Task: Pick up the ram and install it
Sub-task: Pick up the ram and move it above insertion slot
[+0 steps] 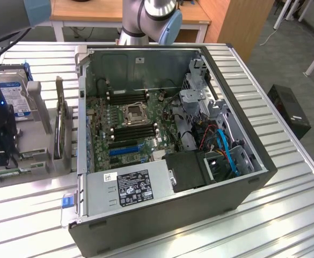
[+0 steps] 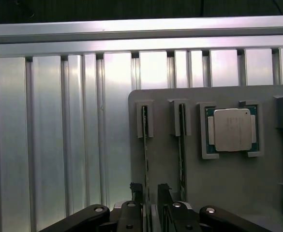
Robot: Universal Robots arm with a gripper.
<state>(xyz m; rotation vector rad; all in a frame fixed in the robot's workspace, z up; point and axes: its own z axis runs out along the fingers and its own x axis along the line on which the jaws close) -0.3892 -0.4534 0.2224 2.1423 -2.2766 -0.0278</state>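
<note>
Pick-up stage: tool (image 2: 150, 189), released, straddles upright ram (image 2: 145, 145) in grey holder (image 2: 218, 193); grasp likely needs centred, square closure.

Glowing evenly under bright overhead light, glaring white off the aluminium table slats (image 2: 117, 121), sinking into soft shadow inside the computer case (image 1: 146, 70), darkening to near black beyond the table's far edge in the wrist view

The table (image 1: 285, 226) is shiny metal with long ribs. The tray (image 2: 228, 188) is dull grey plastic, smooth. The ram (image 2: 145, 145) is a thin green board. The chip (image 2: 231, 129) has a dull silver metal lid. The case (image 1: 199, 223) is dark matt metal. The far desk (image 1: 92, 9) is smooth wood. The gripper (image 2: 150, 188) is black and a bit shiny.
</note>
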